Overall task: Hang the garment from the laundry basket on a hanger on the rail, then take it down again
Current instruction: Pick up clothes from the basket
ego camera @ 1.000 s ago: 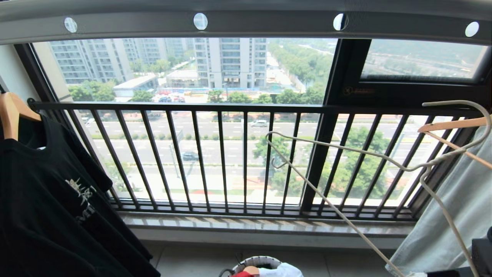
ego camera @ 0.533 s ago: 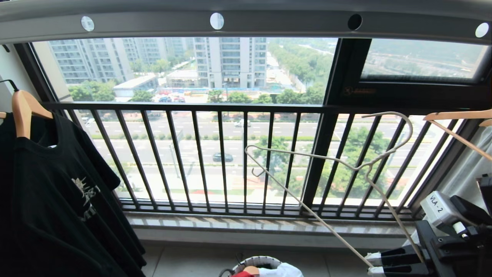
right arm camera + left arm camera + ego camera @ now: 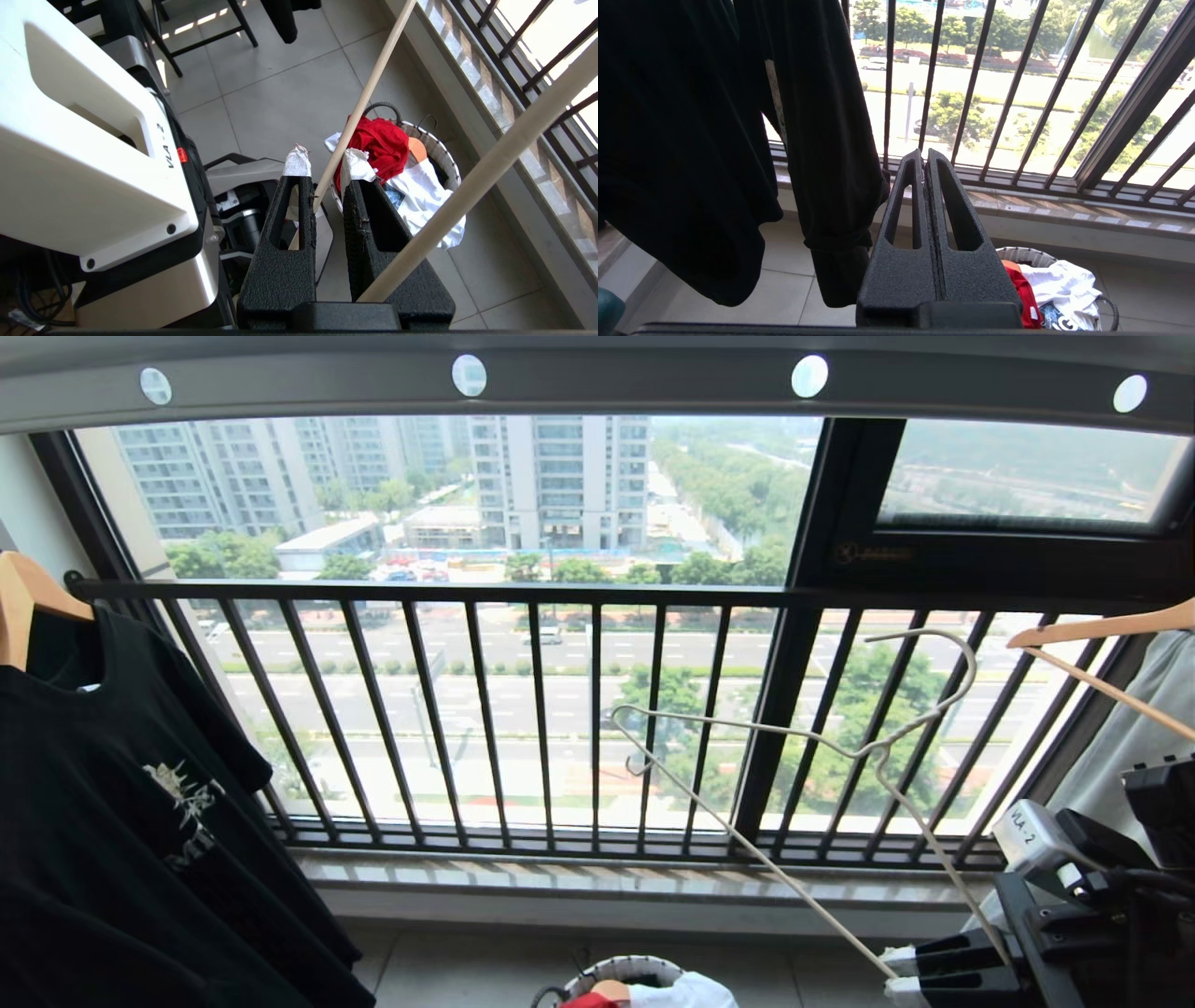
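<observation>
At lower right, hanger (image 3: 794, 733) is pinched at one corner by narrowly parted right gripper (image 3: 892, 975); garment (image 3: 376, 142) is kept in laundry basket (image 3: 439, 149). Risk: hanger could be swung sideways, snagged on window railing (image 3: 560, 597).

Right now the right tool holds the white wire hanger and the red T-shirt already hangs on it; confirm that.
Wrong. The right tool holds the white wire hanger, but it is bare; the right wrist view shows the red T-shirt lying in the laundry basket.
</observation>
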